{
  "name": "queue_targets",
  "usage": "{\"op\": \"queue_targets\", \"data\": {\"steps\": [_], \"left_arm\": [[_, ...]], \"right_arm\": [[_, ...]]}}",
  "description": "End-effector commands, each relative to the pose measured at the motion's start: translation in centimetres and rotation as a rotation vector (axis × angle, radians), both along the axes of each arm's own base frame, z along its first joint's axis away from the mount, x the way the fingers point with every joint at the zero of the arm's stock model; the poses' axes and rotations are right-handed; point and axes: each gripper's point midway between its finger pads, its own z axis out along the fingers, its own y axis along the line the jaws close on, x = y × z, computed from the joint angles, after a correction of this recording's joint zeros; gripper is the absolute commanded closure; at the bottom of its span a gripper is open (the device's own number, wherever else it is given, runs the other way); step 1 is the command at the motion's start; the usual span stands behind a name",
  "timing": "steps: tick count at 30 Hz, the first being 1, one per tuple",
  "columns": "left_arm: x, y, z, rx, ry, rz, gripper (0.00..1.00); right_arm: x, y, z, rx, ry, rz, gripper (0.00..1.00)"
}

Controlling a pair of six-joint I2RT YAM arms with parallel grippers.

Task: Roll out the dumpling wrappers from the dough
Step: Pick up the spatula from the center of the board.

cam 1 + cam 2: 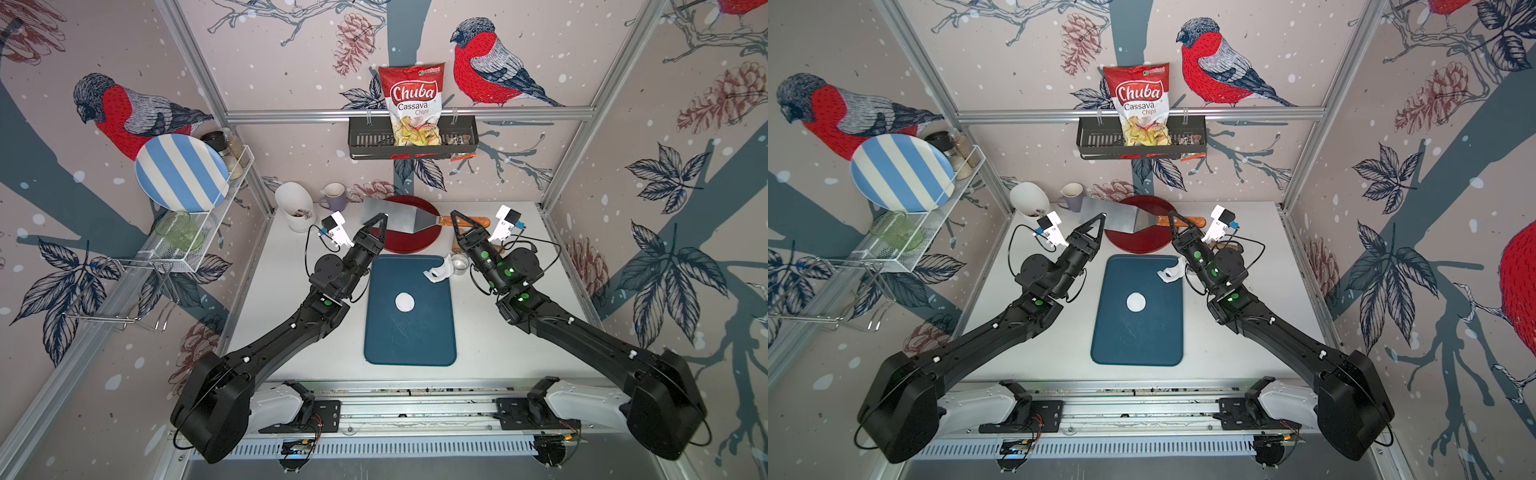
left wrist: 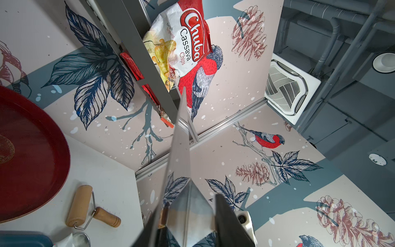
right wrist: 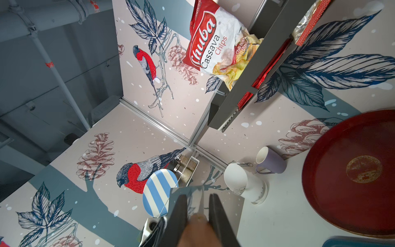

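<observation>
Top views both show one thin round white dough disc [image 1: 404, 302] cut and lying on the dark blue board [image 1: 409, 340], well to the near side of the left gripper [image 1: 382, 218] and the right gripper [image 1: 457, 217]. The ragged white dough scrap [image 1: 439, 270] sits by the small steel ring [image 1: 459, 263], just to the near side of the right gripper, which clamps the wooden-handled metal spatula [image 1: 409, 218]. The left gripper stands released around its blade. Lifting the wrapper seems left.

2 top views: high over the near edge, side by side, aimed down and away across the whole table [image 1: 482, 357] and board [image 1: 409, 332]. Left wrist view: close, tilted up toward far right. Right wrist view: close, toward far left. Shared by both: chip bag [image 2: 188, 42], red plate [image 2: 32, 160], spatula [image 2: 179, 149].
</observation>
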Motion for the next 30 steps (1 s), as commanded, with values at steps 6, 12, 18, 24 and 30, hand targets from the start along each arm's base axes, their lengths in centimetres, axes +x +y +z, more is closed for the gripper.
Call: {"op": "queue_targets", "data": {"steps": [6,12,18,24,30], "left_arm": [[-0.4,-0.4,0.0,0.064,0.013,-0.021,0.05],[-0.4,0.4,-2.9,0.193,0.115,-0.011,0.05],[-0.7,3.2,-7.6,0.422,0.259,0.041,0.05],[-2.1,5.6,-12.7,0.668,0.388,0.057,0.05],[-4.1,6.0,-17.6,0.783,0.494,-0.013,0.05]], "right_arm": [[0.0,-1.6,0.7,-0.011,-0.04,-0.055,1.0],[0.2,-4.0,-0.6,-0.082,-0.022,-0.114,1.0],[0.0,-7.2,-2.6,-0.233,0.013,-0.184,1.0],[-0.5,-10.6,-4.9,-0.388,0.078,-0.204,1.0],[-1.4,-12.4,-7.6,-0.499,0.161,-0.153,1.0]]}}
